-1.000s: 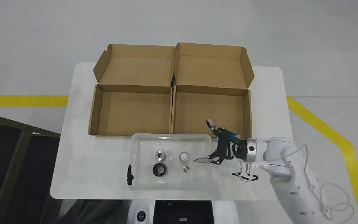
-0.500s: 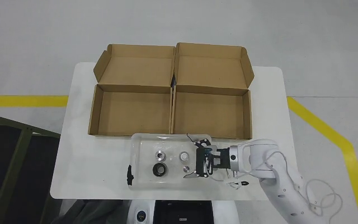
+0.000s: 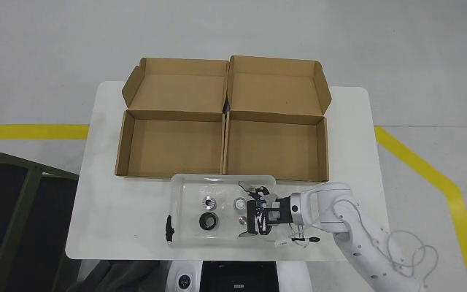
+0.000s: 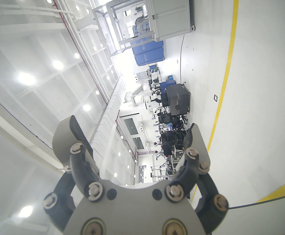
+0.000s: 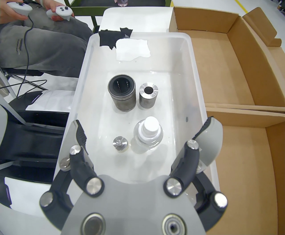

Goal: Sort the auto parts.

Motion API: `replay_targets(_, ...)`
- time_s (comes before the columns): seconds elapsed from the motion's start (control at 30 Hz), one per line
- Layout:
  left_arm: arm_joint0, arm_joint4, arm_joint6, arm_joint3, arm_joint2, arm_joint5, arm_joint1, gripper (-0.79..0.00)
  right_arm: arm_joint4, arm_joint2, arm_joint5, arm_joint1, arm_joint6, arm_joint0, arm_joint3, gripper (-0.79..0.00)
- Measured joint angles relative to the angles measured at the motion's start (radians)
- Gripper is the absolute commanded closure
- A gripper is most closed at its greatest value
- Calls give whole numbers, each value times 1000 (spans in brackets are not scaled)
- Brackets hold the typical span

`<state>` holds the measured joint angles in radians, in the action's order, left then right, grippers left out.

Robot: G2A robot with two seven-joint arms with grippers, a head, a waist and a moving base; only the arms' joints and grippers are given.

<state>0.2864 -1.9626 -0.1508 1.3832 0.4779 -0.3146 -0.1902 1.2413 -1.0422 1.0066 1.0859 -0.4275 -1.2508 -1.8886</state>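
Observation:
A clear plastic bin point(image 3: 175, 191) sits at the table's front edge with loose parts in it. Inside are a dark linear bearing point(image 5: 121, 89), a steel bushing point(image 5: 148, 94), a white-capped clear piece point(image 5: 148, 131) and a small silver piece point(image 5: 120, 143). My right gripper point(image 5: 142, 126) hangs open over the bin's right end point(image 3: 249, 212), its fingers astride the white-capped piece and the small silver one, touching nothing. My left gripper point(image 4: 132, 124) is open and empty, pointing up into the room.
Two open cardboard boxes point(image 3: 171, 146) point(image 3: 273, 150) stand side by side just behind the bin, lids folded back. Black tape point(image 5: 111, 36) and a white label mark the bin's far end. A person holding controllers point(image 5: 20, 6) sits at the table's front edge.
My right arm has swung left, from past the bin's right end to over its inside. Its gripper stayed open. The parts have not moved.

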Motion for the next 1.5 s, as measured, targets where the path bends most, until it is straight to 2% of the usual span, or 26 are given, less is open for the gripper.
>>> replay_targets(0.57, 0, 0, 0, 0, 0, 0, 0, -785, 37, 81, -63, 10, -2, 68, 64, -782)
replay_targets(0.63, 0, 0, 0, 0, 0, 0, 0, -785, 34, 86, -68, 11, -3, 75, 76, -727)
replay_targets(0.8, 0, 0, 0, 0, 0, 0, 0, -785, 30, 85, -72, 8, -10, 81, 89, -668)
replay_targets(1.0, 0, 0, 0, 0, 0, 0, 0, -785, 33, 74, -75, 2, -18, 73, 92, -493)
replay_targets(1.07, 0, 0, 0, 0, 0, 0, 0, -785, 35, 73, -76, 0, -18, 71, 91, -403)
replay_targets(1.3, 0, 0, 0, 0, 0, 0, 0, -785, 43, 72, -87, -4, -15, 70, 86, -277)
replay_targets(1.33, 0, 0, 0, 0, 0, 0, 0, -785, 42, 72, -88, -4, -12, 70, 87, -228)
replay_targets(1.43, 0, 0, 0, 0, 0, 0, 0, -785, 28, 69, -87, -5, 2, 72, 92, 0)
replay_targets(1.5, 0, 0, 0, 0, 0, 0, 0, -785, 18, 64, -78, -7, 10, 75, 89, 0)
